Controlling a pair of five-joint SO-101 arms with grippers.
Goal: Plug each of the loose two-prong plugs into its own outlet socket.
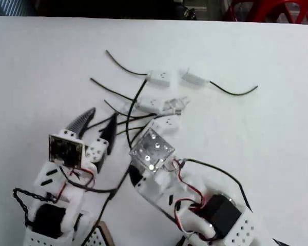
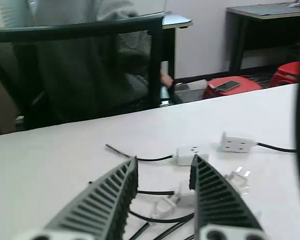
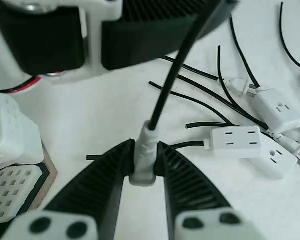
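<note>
A white table [image 1: 256, 154] carried a tangle of cords, and a dark chair [image 2: 90, 65] stood beyond its far edge. The right gripper [image 3: 144, 147] had its jaws pinched on a plug [image 3: 142, 169]. The plug's long axis ran along the fingers, and its black cord [image 3: 175, 75] led out past the tips. Its prongs were hidden. In the high view the nearest socket [image 1: 167, 123] lay close by, at about 1 o'clock from that wrist, with its slots facing up. The plug would therefore likely need turning prongs-first toward it. Farther out toward 12 o'clock lay a loose plug [image 1: 177, 105] and another socket [image 1: 158, 77]. The left gripper [image 1: 103, 114] had its jaws spread and empty. It sat at 9 o'clock of the nearest socket and belonged to the farther arm.
</note>
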